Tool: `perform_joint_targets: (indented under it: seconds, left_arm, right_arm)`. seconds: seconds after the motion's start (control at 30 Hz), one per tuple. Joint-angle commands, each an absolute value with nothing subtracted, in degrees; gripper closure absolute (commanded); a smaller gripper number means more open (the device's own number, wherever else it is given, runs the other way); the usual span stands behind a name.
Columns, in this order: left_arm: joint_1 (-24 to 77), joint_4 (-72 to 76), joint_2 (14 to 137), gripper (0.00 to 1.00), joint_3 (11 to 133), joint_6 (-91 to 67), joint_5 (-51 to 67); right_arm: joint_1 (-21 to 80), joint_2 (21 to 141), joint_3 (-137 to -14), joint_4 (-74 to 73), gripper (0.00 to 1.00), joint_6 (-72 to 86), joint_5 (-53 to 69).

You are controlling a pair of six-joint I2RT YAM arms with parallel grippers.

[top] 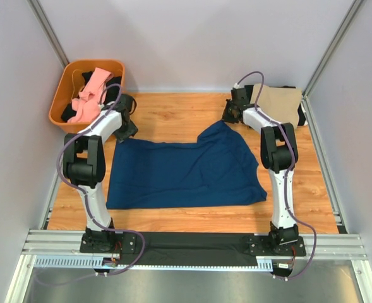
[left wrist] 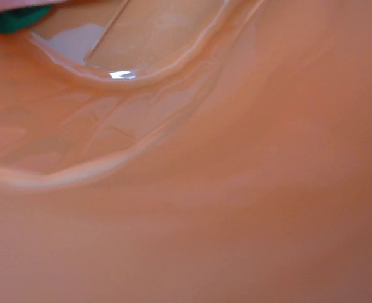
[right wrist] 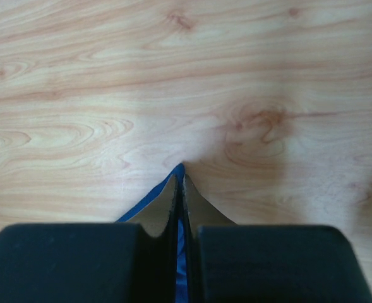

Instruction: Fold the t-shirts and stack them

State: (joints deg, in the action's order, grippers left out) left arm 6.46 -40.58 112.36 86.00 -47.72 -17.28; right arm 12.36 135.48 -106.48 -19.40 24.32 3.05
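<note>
Top external shows us, in the far left corner, the orange basket with a pink tee heaped over a black tee inside it. Just right of the basket's wall sits the left gripper, close to the far left corner of the navy tee. Its fingers are lost against the dark wrist, and the left wrist view gives us only a blurred orange surface filling the picture, so we cannot tell how wide it stands or whether it has hold of anything. The navy tee lies across the middle of the wooden table, spread nearly flat as a broad deep-blue sheet with a straight near edge and a few soft creases. Its far right corner rises into a peak toward the right gripper. From the right wrist we see that gripper pinched tight on the navy tee, a thin strip of blue caught between the black fingers and a small point poking past the tips over the wood. Farthest right, a tan tee lies folded flat in the far corner.
</note>
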Motion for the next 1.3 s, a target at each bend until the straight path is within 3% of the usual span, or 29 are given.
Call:
perform_joint_targets:
  seconds: [0.0, 0.3, 0.57, 0.77, 0.93, 1.27]
  left_arm:
    - [9.7, -36.7, 115.2, 0.43, 90.4, -41.6, -22.0]
    - [14.6, -42.4, 106.4, 0.46, 88.0, -45.4, -36.1]
    - [13.6, -44.0, 104.1, 0.45, 87.2, -41.4, -39.0]
    - [6.1, -46.8, 100.3, 0.54, 83.2, -42.0, -33.8]
    - [12.9, -36.9, 95.2, 0.54, 81.2, -32.4, -29.1]
    - [20.0, -41.5, 109.4, 0.54, 96.7, -32.3, -20.2]
  right_arm:
    - [12.5, 132.7, -102.5, -16.4, 1.0, 24.6, 4.1]
    - [12.4, 130.8, -99.3, -12.2, 1.0, 24.4, 5.6]
    - [10.5, 120.4, -90.9, -10.7, 1.0, 24.8, 5.8]
    - [10.2, 111.3, -84.5, -11.6, 1.0, 26.3, 7.8]
    - [10.2, 103.2, -80.3, -14.1, 1.0, 26.1, 7.3]
    - [10.1, 94.0, -77.4, -22.7, 1.0, 23.3, 5.1]
